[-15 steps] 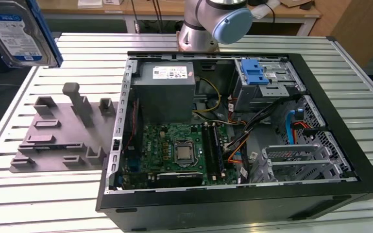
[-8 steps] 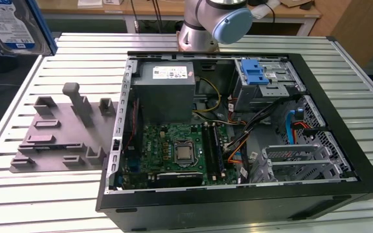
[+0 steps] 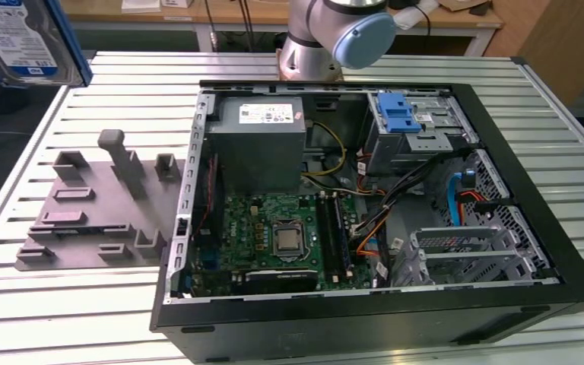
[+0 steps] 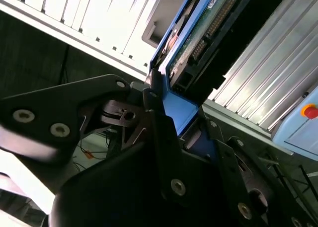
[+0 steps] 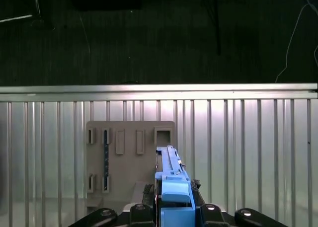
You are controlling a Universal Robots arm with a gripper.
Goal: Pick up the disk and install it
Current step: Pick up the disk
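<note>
The disk [image 3: 28, 42], silver with a white-and-blue label in a blue carrier frame, hangs high in the air at the exterior view's top left, above the table's corner. In both wrist views my gripper [image 4: 184, 122] is shut on the blue carrier, one black finger [image 4: 159, 122] on each side. The first wrist view looks down at the disk [image 5: 171, 180], edge-on between the fingers of the gripper [image 5: 174, 214], above the grey holder plate [image 5: 124, 162].
The open computer case [image 3: 535, 228] lies on the slatted metal table [image 3: 58, 304]. Inside are a grey power-supply box [image 3: 261, 144], a motherboard [image 3: 282, 236] and a drive bay with a blue latch [image 3: 401, 114]. The grey holder plate [image 3: 89, 220] stands to the exterior view's left of the case.
</note>
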